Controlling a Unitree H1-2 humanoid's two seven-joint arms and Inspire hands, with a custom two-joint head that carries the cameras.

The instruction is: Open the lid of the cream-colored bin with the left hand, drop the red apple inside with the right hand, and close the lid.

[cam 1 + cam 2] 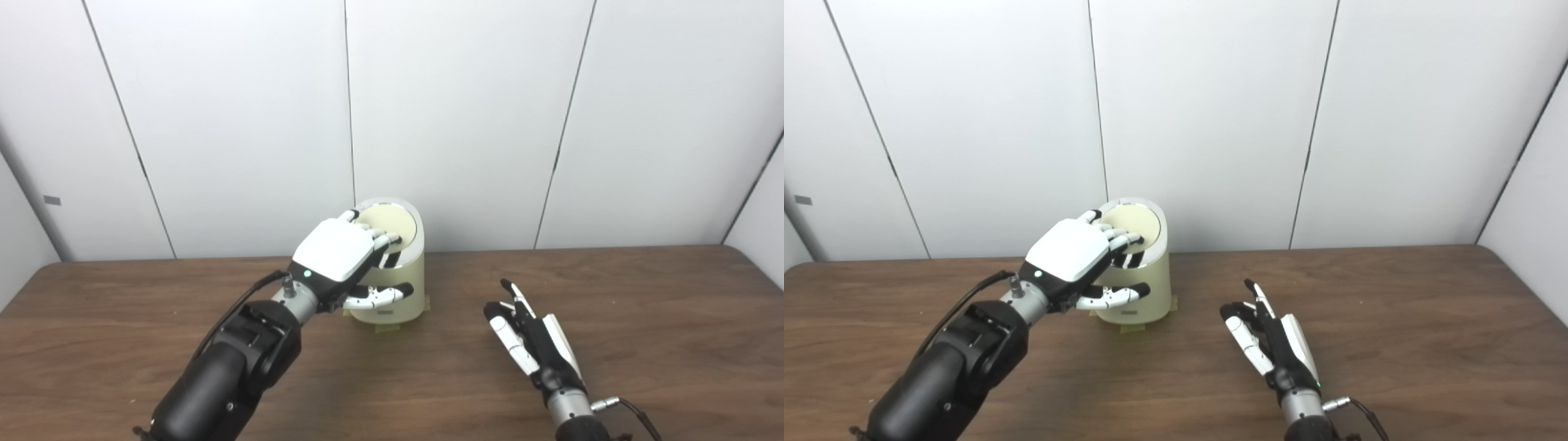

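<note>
The cream-colored bin (pixel 409 277) stands on the table near the back wall, left of centre. Its round lid (pixel 392 223) is shut, flush in the rim. My left hand (pixel 340 251) reaches in from the left; its fingers curl over the lid's front rim and the thumb lies across the bin's front wall. My right hand (pixel 528 337) rests low over the table to the right of the bin, open, fingers spread, holding nothing. No red apple shows in either view.
The brown wooden table (pixel 643 318) runs to a white panelled wall (pixel 459 122) just behind the bin. Small pieces of tape (pixel 386 329) mark the bin's base. A cable (pixel 637 411) trails from my right wrist.
</note>
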